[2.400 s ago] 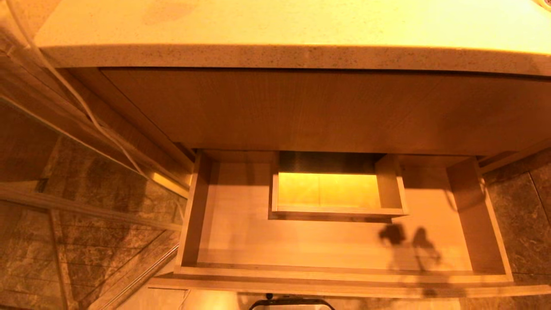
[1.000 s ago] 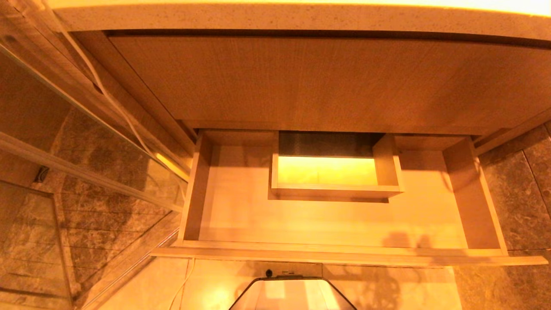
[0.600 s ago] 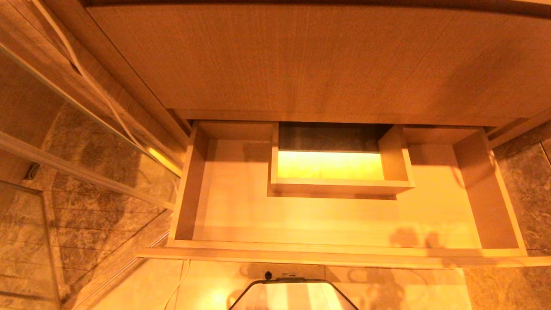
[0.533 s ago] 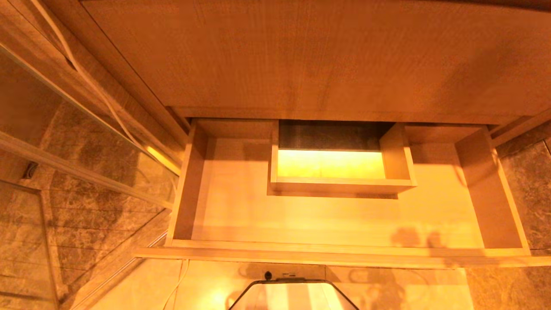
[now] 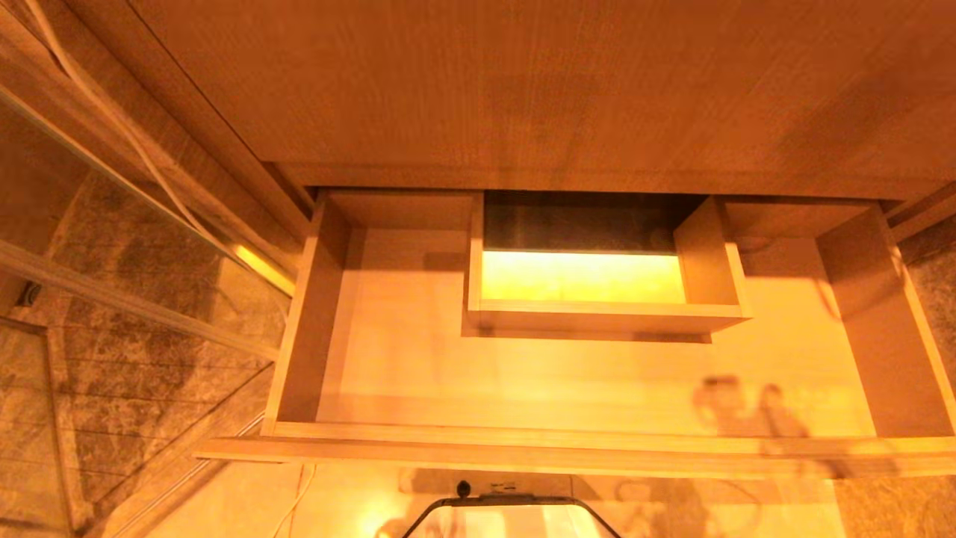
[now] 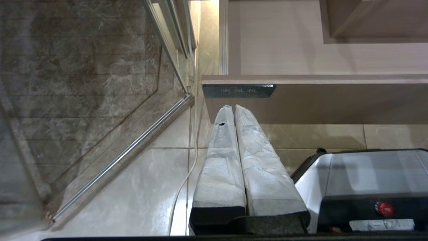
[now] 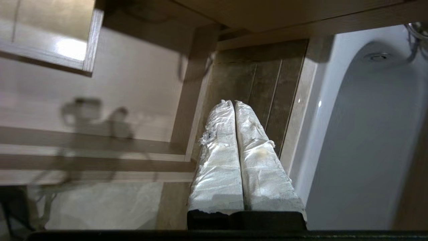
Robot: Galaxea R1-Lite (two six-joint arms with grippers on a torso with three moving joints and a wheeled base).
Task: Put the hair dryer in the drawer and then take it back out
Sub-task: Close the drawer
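Observation:
The drawer (image 5: 523, 442) stands pulled out, and its light-wood floor is bare around the boxed cut-out (image 5: 597, 315). The hair dryer is out of view. Neither arm shows in the head view; only a gripper-shaped shadow (image 5: 747, 409) falls on the drawer's right floor. In the left wrist view my left gripper (image 6: 233, 107) hangs shut and empty below the drawer front (image 6: 317, 104), close to its dark label plate (image 6: 239, 91). My right gripper (image 7: 233, 102) is shut and empty, just outside the drawer's right front corner (image 7: 187, 147).
A glass shower partition (image 5: 112, 299) with a metal rail stands left of the drawer. A white cable (image 6: 182, 187) runs down across the floor tiles. A white bathtub (image 7: 367, 134) lies on the right. My own base (image 5: 511, 519) sits below the drawer front.
The whole head view has shifted: the camera has sunk and come closer, the countertop has left the top edge and the drawer looks larger. The drawer itself has not moved.

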